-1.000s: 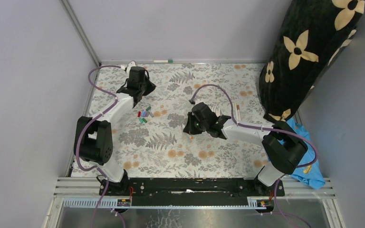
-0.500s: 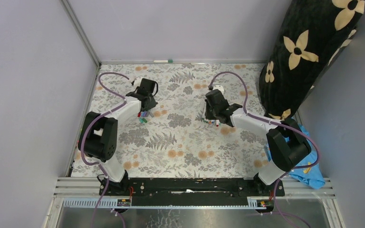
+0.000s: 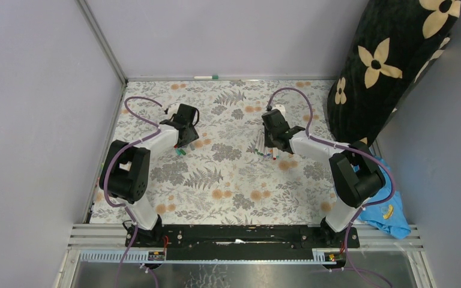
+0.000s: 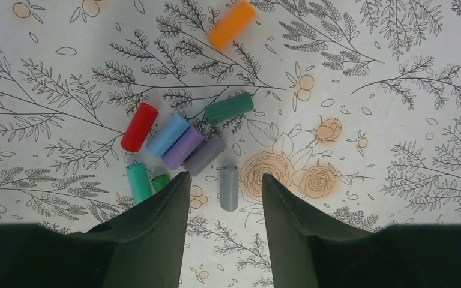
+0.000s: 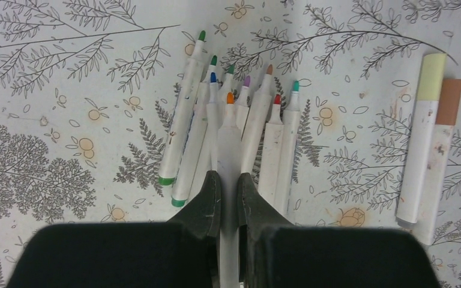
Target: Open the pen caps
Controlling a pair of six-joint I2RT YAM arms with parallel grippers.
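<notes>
Left gripper (image 4: 223,176) hangs spread above the loose pen caps (image 4: 182,147); right gripper (image 5: 227,174) pinches an orange-tipped white pen (image 5: 229,137).

Legible text, labels, brands, numbers, signs: none in any view. The small coloured plastic pen caps (image 4: 183,147) and the white plastic marker barrels (image 5: 253,129) carry only smudges, nothing that reads as lettering. The yellow emblem on the crumpled blue cloth (image 3: 399,225) is too small to read.

Bright, even, diffuse light, soft faint shadows just beside the caps (image 4: 182,147), wrist views crisp, overhead view coarser, caps there tiny, barely resolved
</notes>
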